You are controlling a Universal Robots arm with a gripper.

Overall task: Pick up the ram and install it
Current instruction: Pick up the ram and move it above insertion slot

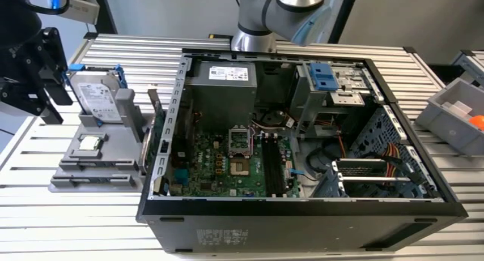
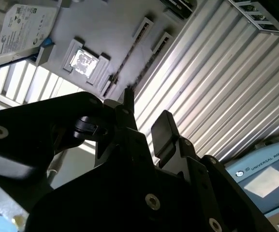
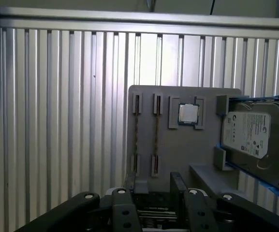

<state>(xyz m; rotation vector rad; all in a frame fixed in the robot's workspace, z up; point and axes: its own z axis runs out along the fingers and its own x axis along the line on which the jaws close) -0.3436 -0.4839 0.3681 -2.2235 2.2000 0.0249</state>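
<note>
Two ram sticks [image 3: 136, 133] stand on edge side by side in slots of a grey fixture [image 3: 178, 150]; in the second wrist view they are thin strips [image 2: 129, 63]. In the exterior view the sticks [image 1: 153, 125] stand at the fixture's front edge. My gripper [image 3: 154, 186] is open, with nothing between its black fingers [image 2: 164, 128]. It hovers off the fixture's side, apart from the sticks and pointing toward them. In the exterior view the gripper [image 1: 54, 85] is at the far left. The motherboard's long black ram slots [image 1: 272, 165] lie inside the open case.
On the fixture also sit a processor chip [image 3: 188, 113] and a hard drive [image 3: 249, 135] in a blue bracket. The open computer case [image 1: 302, 207] fills the middle of the ribbed metal table [image 1: 90, 215]. Grey bins [image 1: 457, 116] stand at the exterior view's right.
</note>
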